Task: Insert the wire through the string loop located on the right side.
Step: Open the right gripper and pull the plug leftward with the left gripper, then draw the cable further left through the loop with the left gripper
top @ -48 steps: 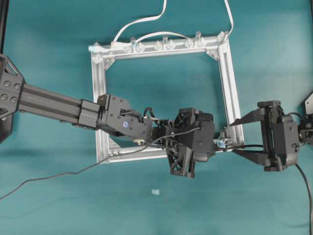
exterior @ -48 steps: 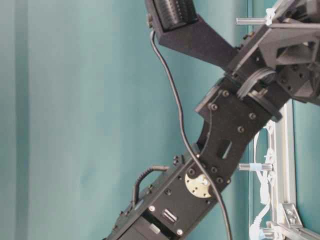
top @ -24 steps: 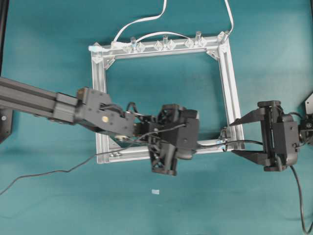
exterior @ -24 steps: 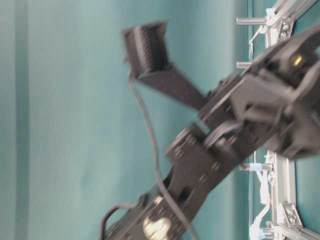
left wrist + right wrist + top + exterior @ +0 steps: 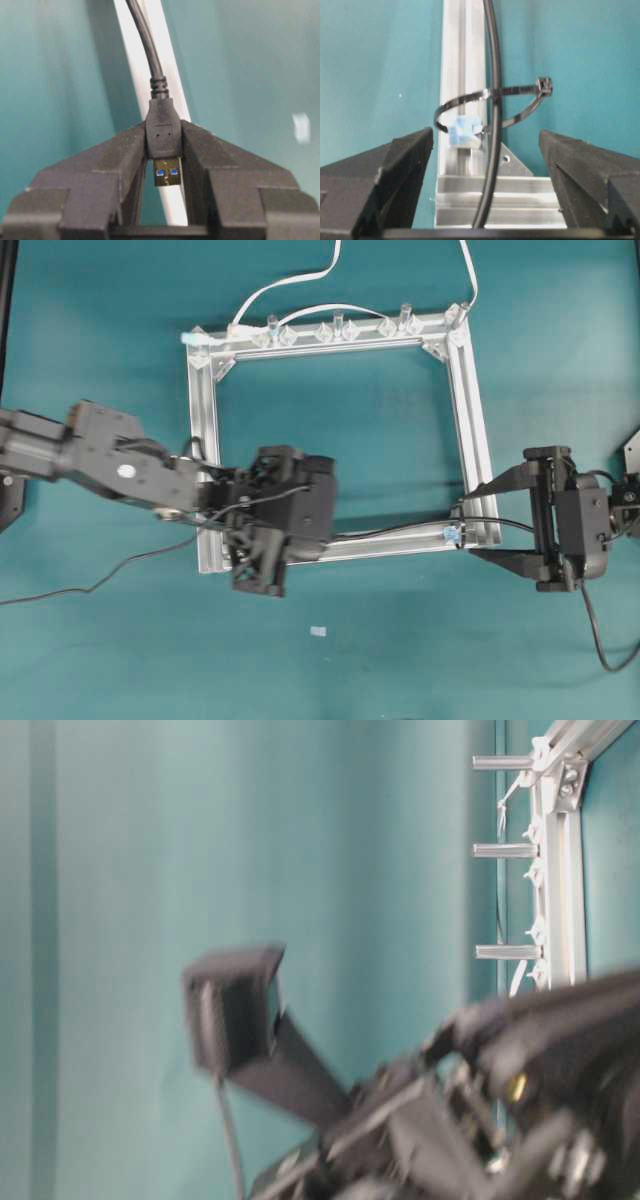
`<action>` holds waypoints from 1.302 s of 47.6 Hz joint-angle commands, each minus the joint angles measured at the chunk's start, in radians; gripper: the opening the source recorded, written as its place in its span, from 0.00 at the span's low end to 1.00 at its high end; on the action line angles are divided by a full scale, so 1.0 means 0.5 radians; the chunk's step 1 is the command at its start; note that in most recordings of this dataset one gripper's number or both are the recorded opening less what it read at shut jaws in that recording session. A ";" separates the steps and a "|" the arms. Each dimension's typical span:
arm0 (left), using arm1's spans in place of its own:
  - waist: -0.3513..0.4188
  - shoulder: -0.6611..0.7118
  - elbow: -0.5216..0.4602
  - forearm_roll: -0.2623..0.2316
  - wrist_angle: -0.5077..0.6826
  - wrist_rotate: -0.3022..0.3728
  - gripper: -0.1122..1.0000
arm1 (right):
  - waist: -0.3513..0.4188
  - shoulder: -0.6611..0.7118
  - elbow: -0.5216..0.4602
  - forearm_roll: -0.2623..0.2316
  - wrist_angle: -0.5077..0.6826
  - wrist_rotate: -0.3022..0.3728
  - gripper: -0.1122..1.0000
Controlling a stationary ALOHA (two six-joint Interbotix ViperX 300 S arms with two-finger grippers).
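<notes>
Gripping the plug end of the wire (image 5: pixel 162 131), the left fingers (image 5: pixel 200 150) are pressed against both sides of its black housing, with the metal tip poking back between them toward the wrist. Over the last second the left gripper (image 5: pixel 280 535) has travelled from beside the loop, at the frame's lower right corner, back along the bottom rail to about its middle, drawing the wire with it. From those fingers the wire now runs straight along the bottom rail of the metal frame (image 5: pixel 470 410), and at the far end it passes through the string loop (image 5: pixel 490 107). In the right wrist view the wire goes cleanly through the ring, just beside the small blue piece (image 5: pixel 464 132) at its base.

The right gripper (image 5: pixel 510 525) sits just past that corner with its fingers (image 5: pixel 402 165) spread wide, one on each side of the loop, holding nothing; it has not moved. The table-level view is too blurred to add anything.

The threading itself looks done, and the pull has taken more length through the ring. Beyond the left gripper its camera cable trails off across the worktop (image 5: pixel 100 340) to the left. A tiny white scrap (image 5: pixel 318 631) lies below the frame, and white cables (image 5: pixel 300 282) hang from its top rail, well away from both sets of fingers
</notes>
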 commanded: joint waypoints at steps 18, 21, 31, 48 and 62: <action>-0.117 -0.396 0.307 -0.003 0.206 -0.245 0.28 | 0.000 -0.009 -0.037 0.000 -0.009 0.000 0.93; -0.138 -0.433 0.353 -0.003 0.236 -0.267 0.28 | 0.000 -0.006 -0.037 0.000 -0.009 -0.003 0.93; -0.196 -0.525 0.482 -0.003 0.313 -0.337 0.28 | 0.000 0.012 -0.040 0.000 -0.006 -0.003 0.93; -0.344 -0.663 0.653 -0.003 0.383 -0.607 0.28 | 0.000 0.018 -0.043 -0.003 -0.012 -0.006 0.93; -0.368 -0.614 0.684 -0.006 0.408 -0.635 0.28 | 0.000 0.018 -0.052 -0.006 -0.018 -0.006 0.93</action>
